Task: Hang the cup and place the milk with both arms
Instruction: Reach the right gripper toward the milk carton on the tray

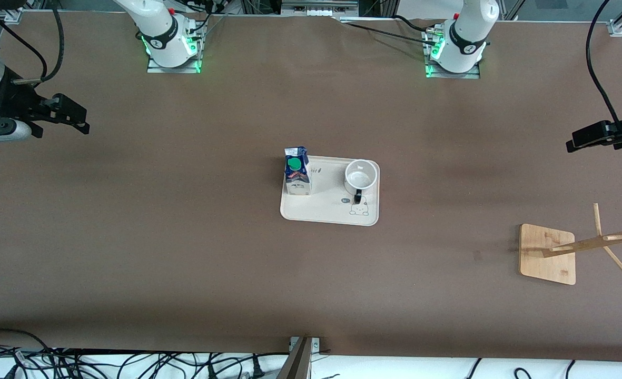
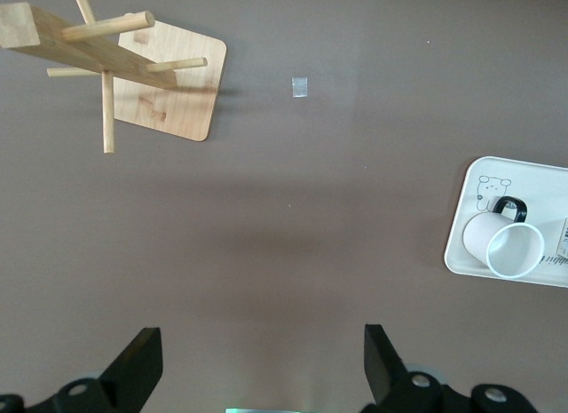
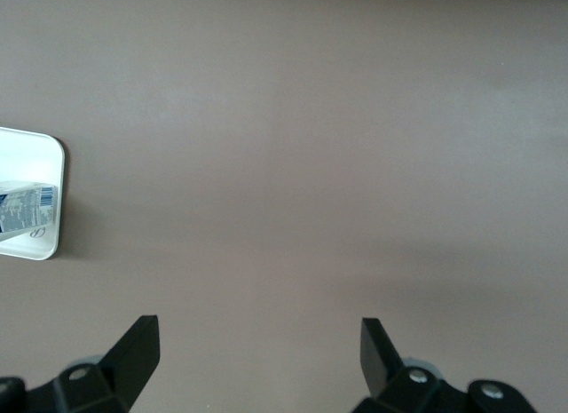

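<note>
Matte brown table (image 1: 184, 252) spanning the frame, cables along its lower edge. At centre, one cream rounded tray (image 1: 321, 213) carries one upright milk (image 1: 296, 171), a printed gable-top carton with a round green cap, and one glossy white cup (image 1: 359, 177), black handle. At lower right, one wooden peg rack (image 1: 550, 252). Left gripper (image 2: 262, 364), upper right, and right gripper (image 3: 257, 360), upper left, hang over bare table, fingers spread, empty

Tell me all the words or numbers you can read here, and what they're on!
None can be read.
The milk: printing on its sides, too small to read.
The tray: a bear drawing and tiny marks, too small to read.
The cup: no writing shows.
</note>
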You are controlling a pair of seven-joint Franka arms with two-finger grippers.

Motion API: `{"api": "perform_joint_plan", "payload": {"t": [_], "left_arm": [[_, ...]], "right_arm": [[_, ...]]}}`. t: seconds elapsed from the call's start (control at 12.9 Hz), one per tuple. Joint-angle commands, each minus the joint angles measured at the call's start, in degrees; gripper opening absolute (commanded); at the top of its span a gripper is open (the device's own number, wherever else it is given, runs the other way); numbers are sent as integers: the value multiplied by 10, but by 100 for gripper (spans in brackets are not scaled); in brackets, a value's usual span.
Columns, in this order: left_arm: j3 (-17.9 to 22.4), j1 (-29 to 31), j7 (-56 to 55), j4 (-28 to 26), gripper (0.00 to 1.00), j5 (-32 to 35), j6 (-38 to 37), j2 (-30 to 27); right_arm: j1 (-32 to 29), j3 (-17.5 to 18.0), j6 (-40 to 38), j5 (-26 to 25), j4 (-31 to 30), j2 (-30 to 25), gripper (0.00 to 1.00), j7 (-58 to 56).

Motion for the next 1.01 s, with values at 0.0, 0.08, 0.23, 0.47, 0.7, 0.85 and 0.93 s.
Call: {"api": "perform_joint_plan", "payload": {"t": [0.0, 0.08, 0.23, 0.47, 0.7, 0.85, 0.93], "left_arm": [[-1, -3, -3, -7, 100, 0, 6, -6], [-1, -4, -3, -8, 100, -8, 6, -4], [-1, -20, 3, -14, 100, -10, 2, 3], [-1, -27, -2, -16, 100, -11, 1, 21], [-4, -27, 0, -19, 100, -39, 6, 46], [-3, -25, 3, -17, 100, -49, 8, 68], [-3, -27, 6, -17, 100, -46, 9, 72]], "right_arm": [[19, 6, 9, 11, 7, 31, 100, -3], [21, 6, 5, 11, 7, 40, 100, -5], [40, 5, -18, 8, 6, 79, 100, -9], [97, 7, -2, 28, 7, 98, 100, 61], [186, 7, 89, 66, 7, 146, 100, 217], [240, 7, 151, 68, 7, 178, 100, 313], [258, 8, 179, 68, 7, 196, 100, 356]]}}
